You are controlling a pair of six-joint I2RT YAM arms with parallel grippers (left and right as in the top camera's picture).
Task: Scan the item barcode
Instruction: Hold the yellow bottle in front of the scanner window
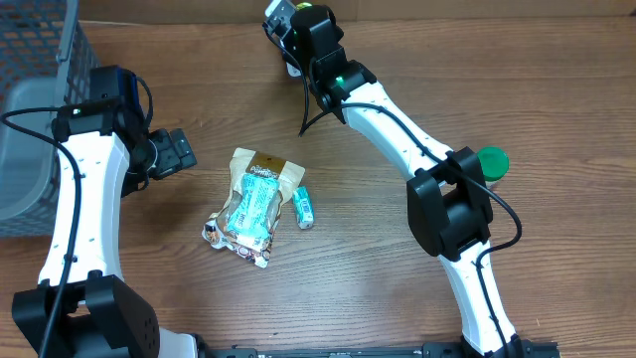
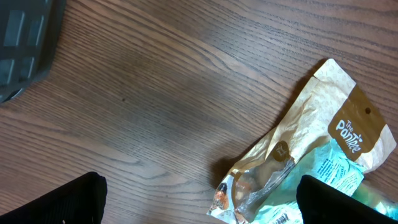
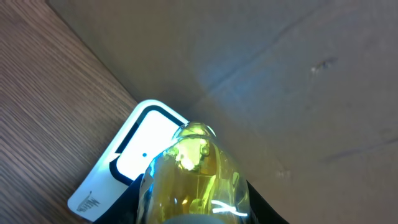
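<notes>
A yellow bottle [image 3: 194, 177] is pinched in the right end effector [image 1: 290, 20], its long axis aimed at the scanner [image 3: 127, 163] just ahead; the left end effector [image 1: 175, 153] is held spread, farther off.

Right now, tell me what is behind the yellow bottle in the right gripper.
A white scanner with a black-framed window, lying on the table by the cardboard wall. The yellow bottle hides its right end.

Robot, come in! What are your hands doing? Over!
Left gripper open, empty, near snack pouch. Right gripper shut on yellow bottle, at white scanner. Nothing seen blocking.
</notes>
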